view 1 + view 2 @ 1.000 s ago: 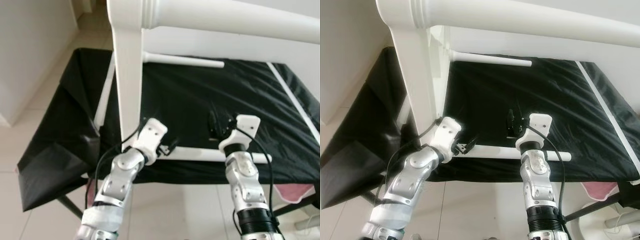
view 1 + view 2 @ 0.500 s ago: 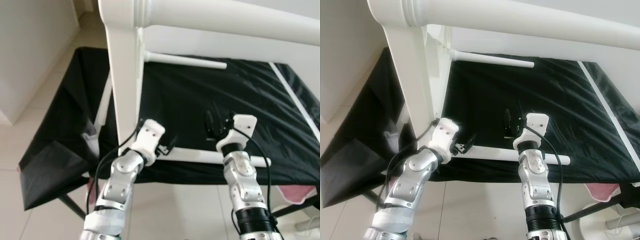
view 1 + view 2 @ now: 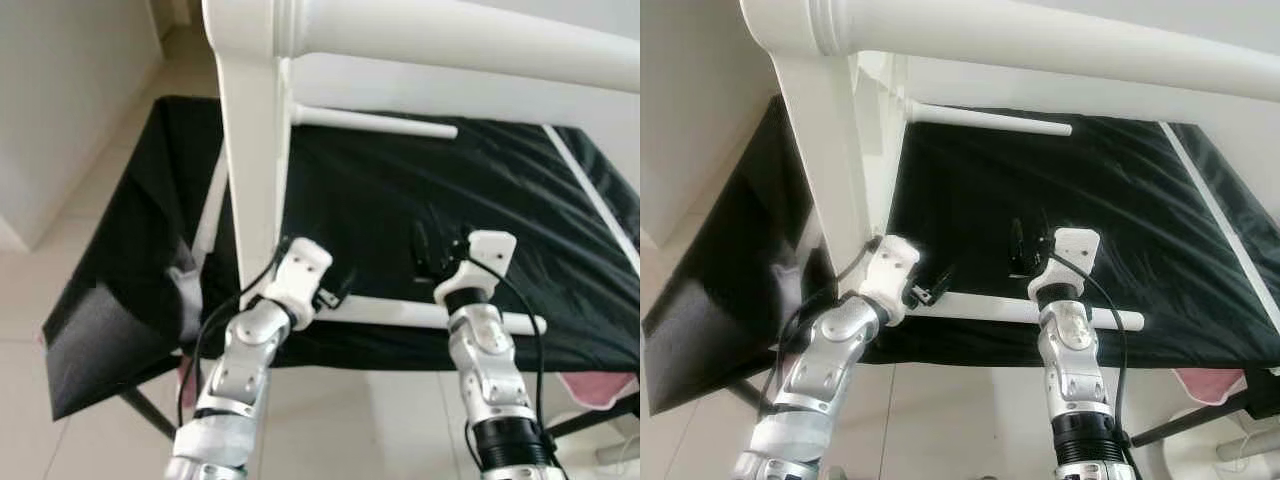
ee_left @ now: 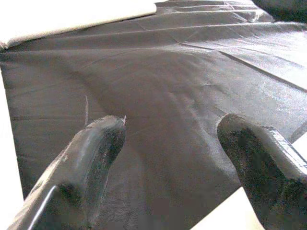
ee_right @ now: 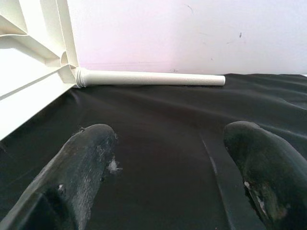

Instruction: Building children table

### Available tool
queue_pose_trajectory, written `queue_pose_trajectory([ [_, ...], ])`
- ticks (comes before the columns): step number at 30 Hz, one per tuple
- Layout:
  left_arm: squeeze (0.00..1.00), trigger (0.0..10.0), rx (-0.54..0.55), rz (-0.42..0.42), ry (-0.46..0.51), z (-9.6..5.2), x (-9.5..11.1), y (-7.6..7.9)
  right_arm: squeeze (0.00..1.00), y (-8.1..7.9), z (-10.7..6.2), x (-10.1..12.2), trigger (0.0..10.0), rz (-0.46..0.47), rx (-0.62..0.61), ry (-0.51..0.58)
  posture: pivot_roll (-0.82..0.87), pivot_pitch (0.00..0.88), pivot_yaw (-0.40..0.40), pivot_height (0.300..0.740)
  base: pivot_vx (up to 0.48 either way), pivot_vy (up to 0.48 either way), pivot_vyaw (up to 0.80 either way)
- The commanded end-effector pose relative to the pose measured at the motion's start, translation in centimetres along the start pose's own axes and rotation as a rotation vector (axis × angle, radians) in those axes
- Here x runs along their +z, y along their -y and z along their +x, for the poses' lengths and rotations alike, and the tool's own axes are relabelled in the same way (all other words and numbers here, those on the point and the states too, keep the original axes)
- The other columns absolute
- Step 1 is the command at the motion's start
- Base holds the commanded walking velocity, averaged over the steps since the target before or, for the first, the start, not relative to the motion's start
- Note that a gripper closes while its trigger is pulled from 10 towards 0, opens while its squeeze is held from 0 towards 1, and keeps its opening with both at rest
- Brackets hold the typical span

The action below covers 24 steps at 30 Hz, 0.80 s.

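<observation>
- On the counter's black cloth: white table leg at near edge, between both grippers.
- Left gripper at its left end, fingers apart, empty.
- Right gripper just beyond leg, spread, empty.
- Table frame stands left; second leg far side.

White table frame (plain, unpatterned) over black cloth.

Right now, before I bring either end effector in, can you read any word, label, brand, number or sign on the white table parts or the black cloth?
None: no legible text anywhere.
White plastic table frame: plain, no label or number.
Far white round leg: plain.
Near white round leg: plain.
Black cloth: no print, a bare white strip along its edge.
Left end effector and right end effector: open, no markings.
</observation>
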<state>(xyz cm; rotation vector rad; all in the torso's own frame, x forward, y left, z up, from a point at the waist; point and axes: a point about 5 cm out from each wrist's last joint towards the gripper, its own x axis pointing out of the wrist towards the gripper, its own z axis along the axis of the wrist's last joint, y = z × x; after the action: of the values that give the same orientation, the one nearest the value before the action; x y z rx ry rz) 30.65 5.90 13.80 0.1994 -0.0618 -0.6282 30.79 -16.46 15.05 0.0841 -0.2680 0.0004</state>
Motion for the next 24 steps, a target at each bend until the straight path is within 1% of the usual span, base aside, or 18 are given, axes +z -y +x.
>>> queue_pose_trajectory([
  [1, 0.00, 10.0, 0.198, 0.004, -0.022, 0.00, -0.49, -0.76, 0.00, 0.53, -0.36, -0.48, 10.0, -0.007, -0.020, -0.012, 0.03, 0.026, -0.038, 0.740, 0.000, 0.000, 0.00],
  [6, 0.00, 10.0, 0.189, 0.000, -0.011, 0.22, -0.29, -0.64, 0.00, 0.36, -0.42, -0.60, 10.0, -0.003, -0.019, -0.014, 0.04, 0.023, -0.036, 0.740, 0.000, 0.000, 0.00],
  [20, 0.00, 10.0, 0.189, -0.005, -0.022, 0.18, -0.55, -0.73, 0.00, 0.23, -0.40, -0.69, 10.0, 0.000, -0.023, -0.017, 0.04, 0.031, -0.038, 0.740, 0.000, 0.000, 0.00],
  [24, 0.00, 10.0, 0.190, -0.006, -0.021, 0.20, -0.54, -0.75, 0.00, 0.30, -0.37, -0.67, 10.0, 0.000, -0.024, -0.016, 0.04, 0.034, -0.041, 0.740, 0.000, -0.243, 0.00],
])
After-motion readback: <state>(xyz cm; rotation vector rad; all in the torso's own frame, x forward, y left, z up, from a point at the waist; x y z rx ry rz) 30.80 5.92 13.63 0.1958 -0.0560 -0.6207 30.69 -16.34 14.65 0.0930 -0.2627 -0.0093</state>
